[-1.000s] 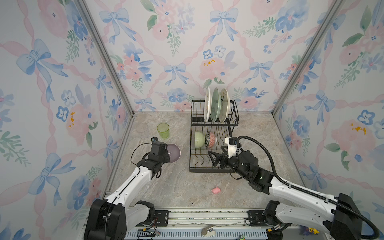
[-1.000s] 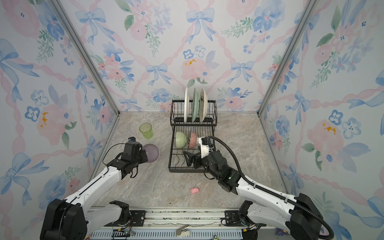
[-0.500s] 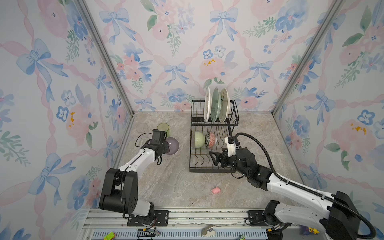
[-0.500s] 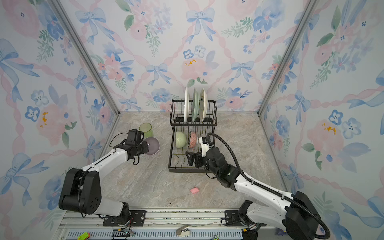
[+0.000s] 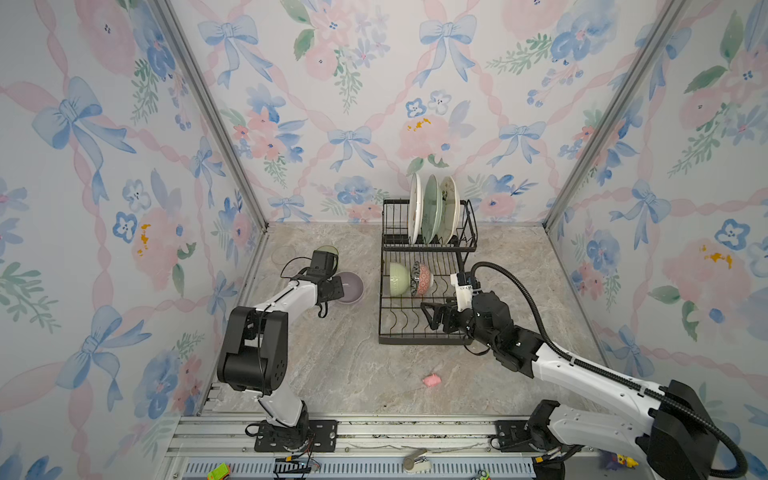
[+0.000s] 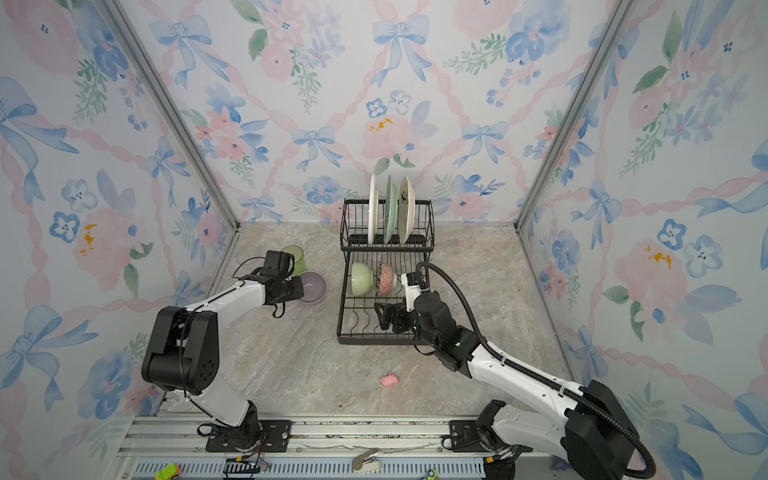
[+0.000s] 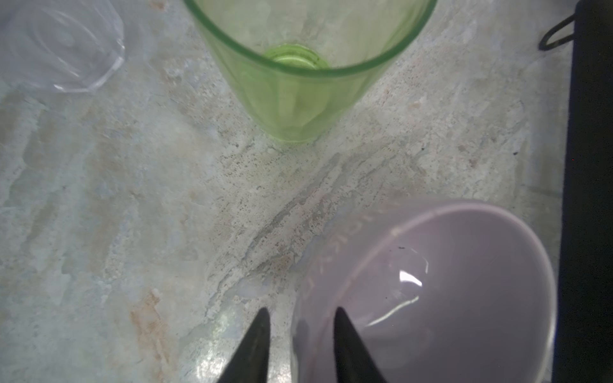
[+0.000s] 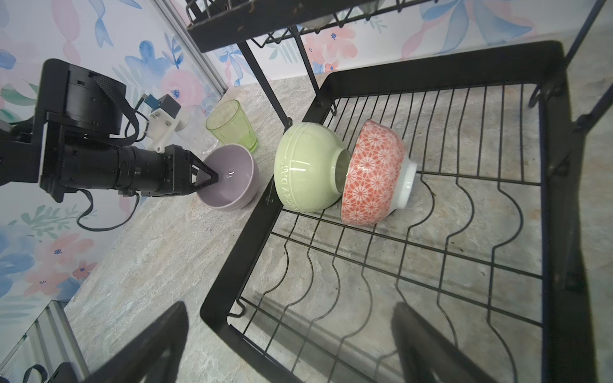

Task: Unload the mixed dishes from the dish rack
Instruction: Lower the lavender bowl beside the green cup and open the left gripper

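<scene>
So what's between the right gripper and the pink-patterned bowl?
Only bare wavy wires of the dish rack between right gripper and pink-patterned bowl, per the right wrist view.

A lavender bowl, green tumbler, beige-veined bench; pale green bowl, coral flower-patterned bowl, black rack.

Bright even light glints off the blurry lavender bowl

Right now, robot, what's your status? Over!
Left gripper open astride rim of lavender bowl. Right gripper open over rack. Green bowl, pink bowl, three plates racked. Nothing blocking.
</scene>
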{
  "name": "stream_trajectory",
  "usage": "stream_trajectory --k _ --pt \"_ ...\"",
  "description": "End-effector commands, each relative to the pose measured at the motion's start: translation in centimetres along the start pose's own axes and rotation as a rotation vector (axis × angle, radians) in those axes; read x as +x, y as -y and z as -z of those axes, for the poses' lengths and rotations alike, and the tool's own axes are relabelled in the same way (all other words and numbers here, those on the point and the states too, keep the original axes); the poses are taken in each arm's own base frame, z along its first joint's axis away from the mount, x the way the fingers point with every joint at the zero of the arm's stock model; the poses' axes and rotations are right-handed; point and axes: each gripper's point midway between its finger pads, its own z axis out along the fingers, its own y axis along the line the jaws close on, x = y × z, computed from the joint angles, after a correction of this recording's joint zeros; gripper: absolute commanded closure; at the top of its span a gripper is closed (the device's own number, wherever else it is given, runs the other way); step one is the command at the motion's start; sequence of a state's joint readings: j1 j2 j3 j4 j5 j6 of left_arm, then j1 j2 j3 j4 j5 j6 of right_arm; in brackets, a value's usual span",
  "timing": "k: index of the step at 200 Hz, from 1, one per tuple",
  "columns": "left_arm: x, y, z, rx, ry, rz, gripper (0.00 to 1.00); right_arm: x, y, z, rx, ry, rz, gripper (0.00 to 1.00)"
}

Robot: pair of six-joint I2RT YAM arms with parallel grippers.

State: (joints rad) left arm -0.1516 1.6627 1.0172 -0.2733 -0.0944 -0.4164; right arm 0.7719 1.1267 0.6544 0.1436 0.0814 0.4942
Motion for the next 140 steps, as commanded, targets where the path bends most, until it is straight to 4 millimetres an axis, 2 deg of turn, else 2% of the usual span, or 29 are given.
stream_trajectory --k 1,13,27,61,80,140 --pt "-1.5 1.0 0.7 0.046 0.034 -0.004 0.46 0.4 0.5 -0.3 0.012 -0.024 -0.019 0.03" --pt "-2.0 1.2 1.3 0.051 0.054 -0.008 0.23 0.5 0.6 -0.5 0.016 -0.03 -0.022 0.03" --pt "-2.6 1.4 2.3 0.06 0.084 -0.01 0.03 0.6 0.7 -0.8 0.02 -0.036 -0.029 0.03" --pt "-3.6 2.2 5.3 0.087 0.16 -0.006 0.02 0.9 1.0 -1.9 0.033 -0.045 -0.037 0.03" --pt "-3.9 2.7 7.1 0.112 0.211 0.005 0.02 1.3 1.8 -2.9 0.065 -0.049 -0.048 0.03" --pt "-2.5 4.2 11.6 0.299 0.37 0.064 0.02 1.2 4.0 -5.3 0.159 0.03 -0.036 0.01"
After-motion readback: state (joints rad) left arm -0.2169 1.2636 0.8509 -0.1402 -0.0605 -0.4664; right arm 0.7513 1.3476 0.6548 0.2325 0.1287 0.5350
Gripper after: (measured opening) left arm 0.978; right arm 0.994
